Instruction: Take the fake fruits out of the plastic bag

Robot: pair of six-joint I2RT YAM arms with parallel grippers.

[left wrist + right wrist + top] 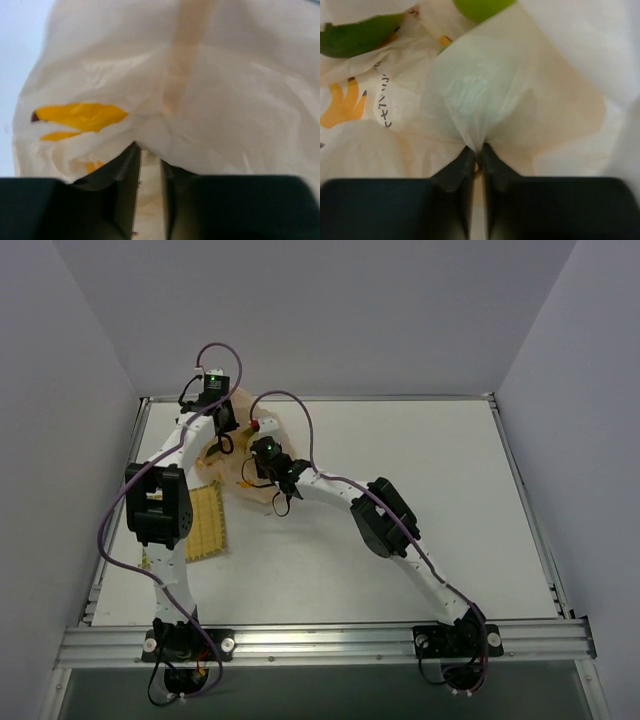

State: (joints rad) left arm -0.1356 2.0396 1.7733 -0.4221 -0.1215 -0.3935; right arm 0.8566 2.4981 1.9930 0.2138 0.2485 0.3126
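The plastic bag lies crumpled at the back left of the table, pale peach with orange-yellow marks. My left gripper is at its far left side. In the left wrist view the bag drapes over the fingertips, and the gripper has its jaws nearly together with film between them. My right gripper is on the bag's right side. In the right wrist view it is shut on a gathered fold of the bag. A dark green fake fruit and a yellow-green one lie among the bag's folds beyond it.
A square yellow woven mat lies on the table just in front of the bag, beside the left arm. A small red thing shows at the cable's end on my right gripper. Purple cables loop over both arms. Grey walls stand at the left, back and right.
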